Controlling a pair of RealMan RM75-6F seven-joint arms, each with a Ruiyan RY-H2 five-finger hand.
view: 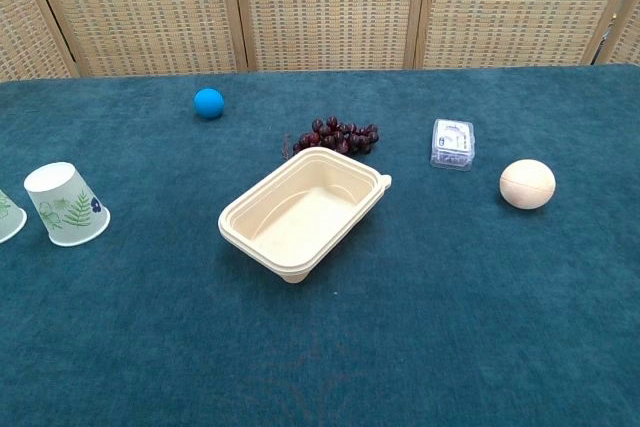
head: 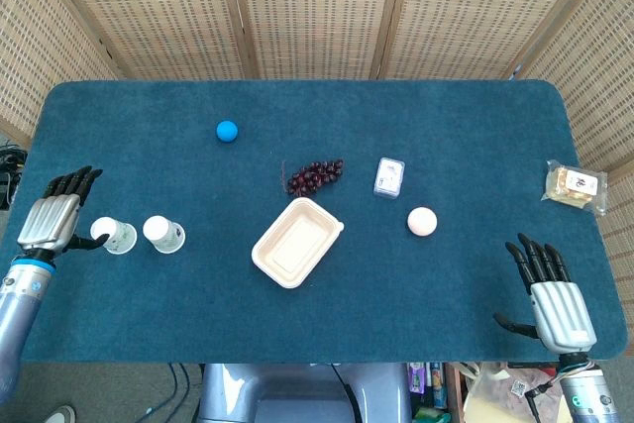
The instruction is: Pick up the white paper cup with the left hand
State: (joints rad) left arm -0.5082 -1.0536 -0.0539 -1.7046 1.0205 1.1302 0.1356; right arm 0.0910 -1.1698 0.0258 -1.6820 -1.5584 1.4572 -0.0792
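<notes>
At the table's left edge the left hand (head: 47, 221) draws back from the cup (head: 114, 236), fingers spread, holding nothing — the cup has just been set down and released.

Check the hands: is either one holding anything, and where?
Nothing is held. The left hand is drawing back from the nearer cup with fingers spread; the right hand hovers open above the table.

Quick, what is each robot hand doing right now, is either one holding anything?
Left robot hand: open, fingers spread, holding nothing, drawing back from the nearer white paper cup.
Right robot hand: open, fingers spread, holding nothing.
</notes>
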